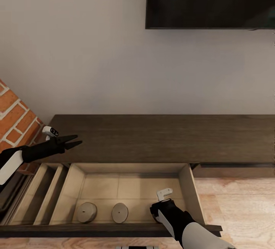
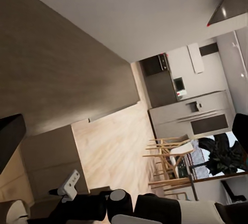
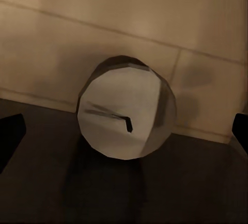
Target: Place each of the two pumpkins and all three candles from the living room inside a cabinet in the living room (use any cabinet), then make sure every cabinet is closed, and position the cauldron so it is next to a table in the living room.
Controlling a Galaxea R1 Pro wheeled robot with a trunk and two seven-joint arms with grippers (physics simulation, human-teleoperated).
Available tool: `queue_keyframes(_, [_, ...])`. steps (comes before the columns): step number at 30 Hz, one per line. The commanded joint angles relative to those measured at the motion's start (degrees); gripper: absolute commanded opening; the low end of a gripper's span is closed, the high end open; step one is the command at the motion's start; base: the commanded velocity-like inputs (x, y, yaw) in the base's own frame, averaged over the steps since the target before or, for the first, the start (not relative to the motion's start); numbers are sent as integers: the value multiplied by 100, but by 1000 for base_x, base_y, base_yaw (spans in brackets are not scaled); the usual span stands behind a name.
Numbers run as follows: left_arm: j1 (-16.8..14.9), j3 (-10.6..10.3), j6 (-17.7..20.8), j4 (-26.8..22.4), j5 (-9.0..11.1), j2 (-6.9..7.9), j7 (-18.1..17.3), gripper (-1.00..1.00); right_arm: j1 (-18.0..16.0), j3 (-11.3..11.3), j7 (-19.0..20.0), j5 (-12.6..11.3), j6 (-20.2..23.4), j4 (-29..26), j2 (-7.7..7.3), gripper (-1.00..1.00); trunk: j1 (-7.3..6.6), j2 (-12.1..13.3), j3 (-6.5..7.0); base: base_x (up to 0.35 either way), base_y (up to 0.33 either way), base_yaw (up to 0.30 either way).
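The right gripper [image 1: 159,205] hung released inside the open drawer [image 1: 188,182], a candle [image 3: 126,113] lying just ahead between its fingertips. The left gripper [image 1: 75,140], also parted and empty, hovered over the cabinet [image 1: 160,138], well apart from that drawer's candles.

The cabinet [image 1: 160,138] stood against the wall under a dark TV [image 1: 210,0], one wide drawer [image 1: 126,187] pulled open. Two candles [image 1: 86,211] [image 1: 119,212] lay on the pale drawer floor near its front. The right gripper [image 1: 154,212] reached down into the drawer, just beside them. The left gripper [image 1: 72,141] hovered over the cabinet's top, jaws slightly parted, near brickwork [image 1: 15,122].
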Motion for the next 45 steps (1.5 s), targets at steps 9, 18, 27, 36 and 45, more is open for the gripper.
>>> queue_keyframes(9, [0, 6, -1, -5, -2, 6, -8, 100, 0, 4, 0, 1, -4, -8, 0, 100, -198, 362, 162, 0, 0, 0])
queue_keyframes(18, [0, 6, -1, -5, -2, 14, -8, 100, 0, 4, 0, 8, -3, -14, -6, 100, -396, 723, 324, 0, 0, 0])
queue_keyframes(27, [0, 6, -1, -5, -2, 23, -8, 100, 0, 4, 0, 8, -9, -43, -13, 100, -594, 1084, 485, 0, 0, 0])
queue_keyframes(36, [0, 13, 7, -5, -2, 48, -16, 100, 0, -35, 400, -7, 4, -481, -22, 100, -791, 1445, 647, 0, 0, 0])
queue_keyframes(45, [0, 14, 8, 0, -2, 58, -17, 100, 0, -48, 2000, -2, 464, -609, -92, 100, -967, 1766, 790, 0, 0, 0])
